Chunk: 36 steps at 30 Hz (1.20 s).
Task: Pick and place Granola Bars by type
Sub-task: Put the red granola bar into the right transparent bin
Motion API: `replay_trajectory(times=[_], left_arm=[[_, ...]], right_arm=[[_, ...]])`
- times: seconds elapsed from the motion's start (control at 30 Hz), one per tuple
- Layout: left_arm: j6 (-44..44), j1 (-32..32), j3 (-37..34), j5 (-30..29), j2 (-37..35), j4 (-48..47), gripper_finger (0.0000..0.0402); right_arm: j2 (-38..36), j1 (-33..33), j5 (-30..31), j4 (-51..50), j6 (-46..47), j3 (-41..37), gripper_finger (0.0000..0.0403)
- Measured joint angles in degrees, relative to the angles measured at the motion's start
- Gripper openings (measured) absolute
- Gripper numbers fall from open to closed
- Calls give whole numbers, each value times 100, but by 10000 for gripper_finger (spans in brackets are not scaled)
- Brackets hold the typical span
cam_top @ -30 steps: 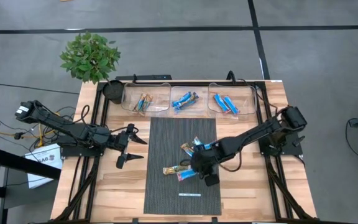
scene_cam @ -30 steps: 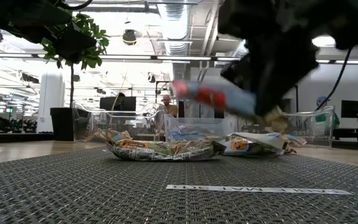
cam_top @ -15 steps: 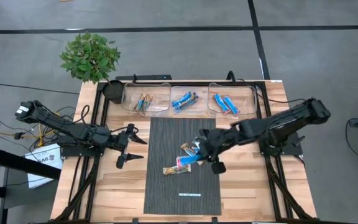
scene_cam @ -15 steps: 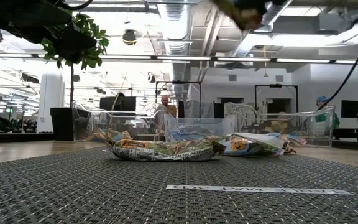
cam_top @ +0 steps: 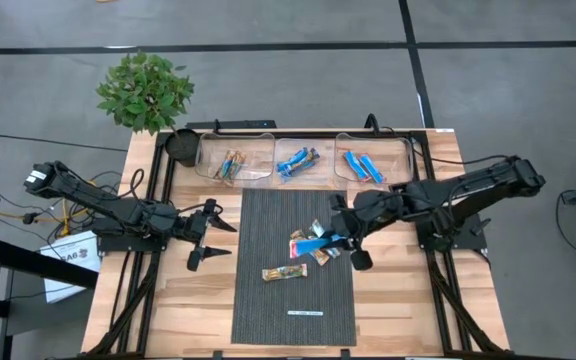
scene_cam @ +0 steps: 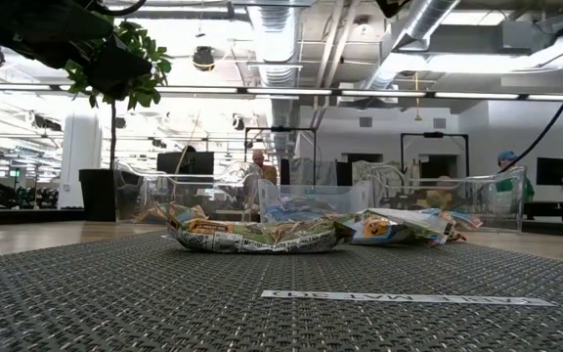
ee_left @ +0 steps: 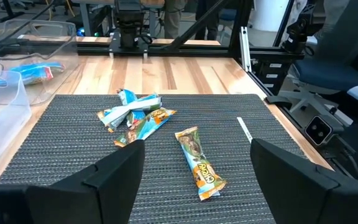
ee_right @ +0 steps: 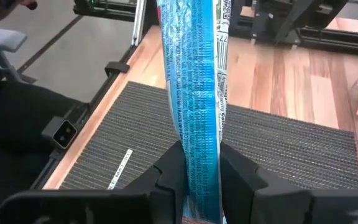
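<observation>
Over the dark mat, my right gripper is shut on a bright blue granola bar, which fills the right wrist view. Four more bars lie on the mat: one tan and three in a pile near the middle. My left gripper hangs open over the wood left of the mat, with nothing between its fingers. Three clear bins at the far edge hold sorted bars: tan, blue-and-orange and bright blue. My right gripper pinches one end of the blue bar between its two fingers. The rest of the bar sticks out past the fingertips, in line with them. The fingers slant down from the table's right side. The bar is lifted clear of the mat.
A thin white strip lies near the mat's near edge. A potted plant stands beyond the far left corner, with a dark cup beside the left bin. Black frame rails run along both table sides. Bare wood flanks the mat.
My right gripper has risen, still shut on the blue bar, and has drawn back toward the table's far right, tipping from steeply down to a shallower slant. The bar has gone up with it, out of the low view. The bars on the mat have stayed put.
</observation>
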Motion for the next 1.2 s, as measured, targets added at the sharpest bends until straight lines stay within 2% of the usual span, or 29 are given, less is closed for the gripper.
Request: replay_trajectory(times=[0.2,0.43,0.73,1.2], left_arm=[[-2,0,0,-5,-1,0,286],[-4,0,0,-7,-1,0,286],[-50,0,0,-7,-2,0,286],[-103,0,0,-9,0,-125,286]], right_arm=[[46,-206,-4,21,-9,0,68],[48,-817,3,-10,-145,0,68],[46,-2028,438,-36,-164,0,67],[47,-3951,452,-78,-145,0,67]])
